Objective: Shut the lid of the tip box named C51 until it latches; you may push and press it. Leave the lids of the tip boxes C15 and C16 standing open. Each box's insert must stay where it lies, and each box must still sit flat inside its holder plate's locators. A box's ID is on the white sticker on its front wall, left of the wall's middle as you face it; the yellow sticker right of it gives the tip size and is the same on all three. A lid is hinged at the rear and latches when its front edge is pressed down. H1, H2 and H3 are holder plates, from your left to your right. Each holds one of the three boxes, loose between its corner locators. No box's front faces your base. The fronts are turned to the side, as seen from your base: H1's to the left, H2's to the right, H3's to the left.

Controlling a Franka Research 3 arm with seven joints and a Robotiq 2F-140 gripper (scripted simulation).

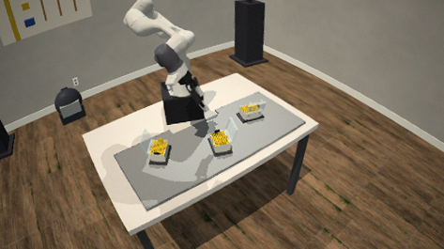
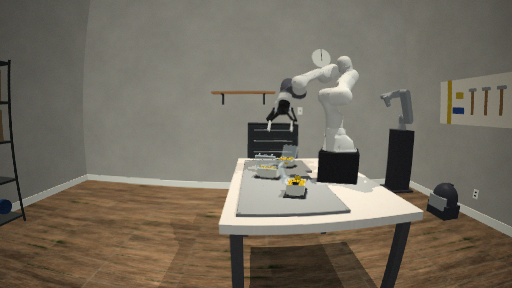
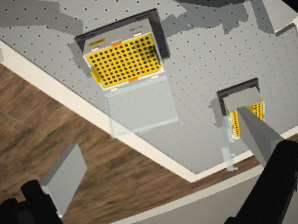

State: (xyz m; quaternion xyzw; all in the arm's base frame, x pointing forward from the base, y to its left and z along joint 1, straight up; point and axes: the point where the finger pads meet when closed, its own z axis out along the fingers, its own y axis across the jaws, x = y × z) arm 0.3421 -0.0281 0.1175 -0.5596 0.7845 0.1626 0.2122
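Tip boxes with yellow inserts: three, at; all lids standing open. Holder plates: three, one under each box, e.g.. Grey mat: one. White table: one. Working arm with gripper: one, on one black pedestal. Second, smaller arm on tall black stand: one. Wall tool board: one. Wall shelf: one. Wall clock: one. Black drawer unit: one.

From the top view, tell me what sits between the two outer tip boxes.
The third tip box, lid open, on the grey mat, between the outer boxes.
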